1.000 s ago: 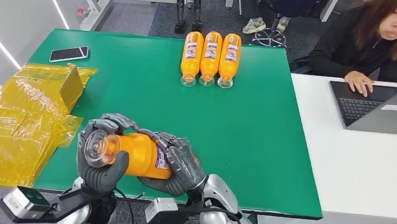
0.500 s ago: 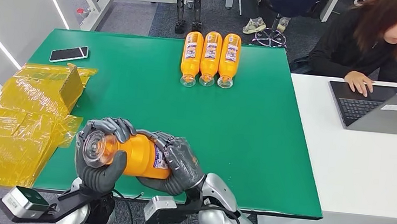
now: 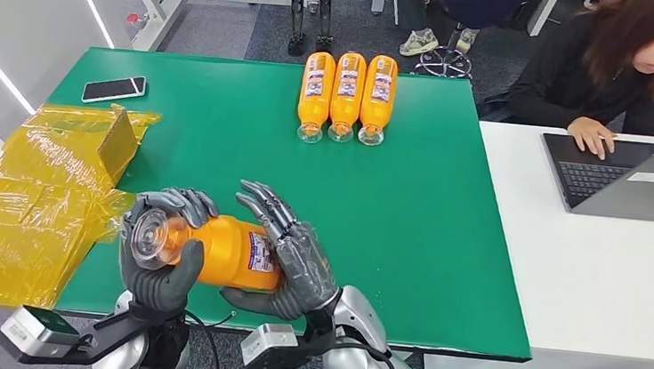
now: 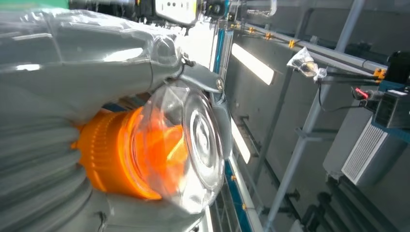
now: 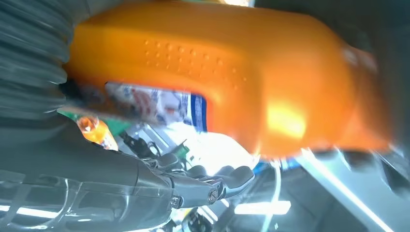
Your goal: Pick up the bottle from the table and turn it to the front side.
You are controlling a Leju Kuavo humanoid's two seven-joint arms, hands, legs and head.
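**Bottle held over the near edge of the green tabletop**

The green tabletop point(image 3: 393, 199) fills the middle of the head view, with grey floor beyond its far edge and a white desk point(image 3: 583, 278) butting against its right side. A person point(image 3: 619, 67) sits there, one hand on a laptop point(image 3: 627, 180). Three orange bottles point(image 3: 347, 92) lie side by side near the far edge, a phone point(image 3: 114, 88) rests at the far left corner, and crumpled yellow wrapping point(image 3: 36, 199) spreads over the left edge.

The left hand point(image 3: 161, 255) grips the orange bottle point(image 3: 228, 252) around its neck, just behind the clear cap point(image 4: 193, 145). The bottle lies sideways above the near edge. The right hand point(image 3: 285, 261) cups the bottle's body from beneath and to the right, its fingers point(image 3: 264, 204) stretched straight and lifted off the top of the bottle.

Bare green surface lies between the hands and the three bottles, and to the right as far as the desk.
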